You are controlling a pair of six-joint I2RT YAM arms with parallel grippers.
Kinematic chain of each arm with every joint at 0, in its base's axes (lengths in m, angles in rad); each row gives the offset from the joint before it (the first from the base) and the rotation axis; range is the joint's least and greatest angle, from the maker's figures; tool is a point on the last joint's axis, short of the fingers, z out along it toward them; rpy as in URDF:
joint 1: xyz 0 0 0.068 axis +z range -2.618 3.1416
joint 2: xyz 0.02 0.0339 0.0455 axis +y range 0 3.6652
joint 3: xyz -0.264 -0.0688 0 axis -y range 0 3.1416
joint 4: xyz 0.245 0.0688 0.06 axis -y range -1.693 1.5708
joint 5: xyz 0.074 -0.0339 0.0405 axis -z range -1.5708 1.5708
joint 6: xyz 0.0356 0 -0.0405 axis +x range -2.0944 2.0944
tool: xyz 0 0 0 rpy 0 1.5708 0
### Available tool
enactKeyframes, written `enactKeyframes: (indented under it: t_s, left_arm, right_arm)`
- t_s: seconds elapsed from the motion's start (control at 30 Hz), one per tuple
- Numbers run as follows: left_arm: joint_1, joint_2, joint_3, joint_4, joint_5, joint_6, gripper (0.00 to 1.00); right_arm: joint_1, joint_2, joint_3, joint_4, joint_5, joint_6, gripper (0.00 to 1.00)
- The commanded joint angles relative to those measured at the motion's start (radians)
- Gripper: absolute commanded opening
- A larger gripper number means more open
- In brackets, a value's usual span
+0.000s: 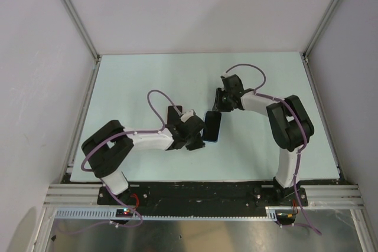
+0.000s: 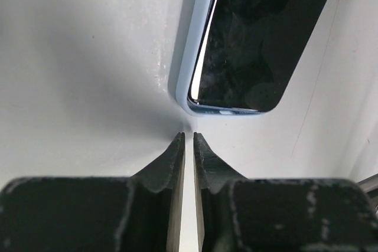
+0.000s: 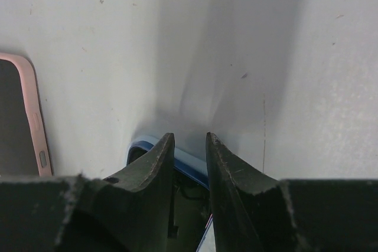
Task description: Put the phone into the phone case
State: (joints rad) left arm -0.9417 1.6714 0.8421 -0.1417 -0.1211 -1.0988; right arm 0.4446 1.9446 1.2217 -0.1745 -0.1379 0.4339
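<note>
Nearest your lens, left wrist view: left pincer (image 2: 188, 137), dark ribbed fingers all but together with a thin slit between the tips. Nothing is in it, and pale bench shows through.

1. Phone (image 2: 260, 33): black glass face up, lying at the middle of the bench between the two pincers. Its long side runs roughly from the near edge toward the far edge, and its near end is just beyond the left fingertips.
2. Phone case (image 2: 188, 69): light blue rim around the glass on the sides you can see. You cannot tell whether the phone is pressed fully home.
3. Right pincer (image 3: 190, 137): fingers apart, tips low at the far end of the case. A blue corner of the rim shows in the gap and under the left-hand finger. You cannot tell whether they touch it.
4. Pink-rimmed dark slab (image 3: 18, 122): flat on the bench at the left edge of the right wrist view, partly cut off. You cannot tell what it is.
5. Bench (image 1: 147, 75): pale mint-white, matt, with a few small specks.
6. Walls (image 1: 195, 4): plain white on the far, left and right sides.
7. Frame rails (image 1: 74, 13): aluminium, along the bench edges and up the far corners.
8. Base plate (image 1: 201, 192): black, on the near edge, carrying both arms.
9. Cables (image 1: 155, 95): purple, looped over each arm.
</note>
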Motion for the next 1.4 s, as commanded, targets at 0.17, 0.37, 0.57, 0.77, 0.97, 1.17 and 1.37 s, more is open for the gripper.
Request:
enactKeyframes:
  t_s: [0.17,0.37,0.57,0.77,0.97,1.17,1.37]
  left_arm:
    - [0.041,-0.053,-0.044,-0.015,-0.047,0.008,0.16]
    - [0.052,-0.062,-0.049,-0.017,-0.056,0.008,0.16]
    - [0.071,-0.077,-0.058,-0.019,-0.061,0.016,0.16]
    - [0.085,-0.102,-0.061,-0.026,-0.065,0.034,0.16]
    - [0.091,-0.127,-0.068,-0.038,-0.062,0.048,0.16]
    - [0.094,-0.161,-0.076,-0.061,-0.069,0.072,0.16]
    - [0.100,-0.204,-0.083,-0.089,-0.069,0.120,0.17]
  right_arm:
    - [0.018,-0.104,-0.149,-0.001,-0.018,0.054,0.32]
    - [0.043,-0.180,-0.251,0.009,-0.001,0.131,0.32]
    - [0.061,-0.251,-0.359,0.045,0.032,0.202,0.32]
    - [0.076,-0.296,-0.435,0.074,0.049,0.229,0.32]
    - [0.095,-0.336,-0.466,0.062,0.080,0.242,0.33]
    - [0.113,-0.379,-0.482,0.049,0.091,0.243,0.33]
    - [0.152,-0.431,-0.497,0.018,0.166,0.216,0.37]
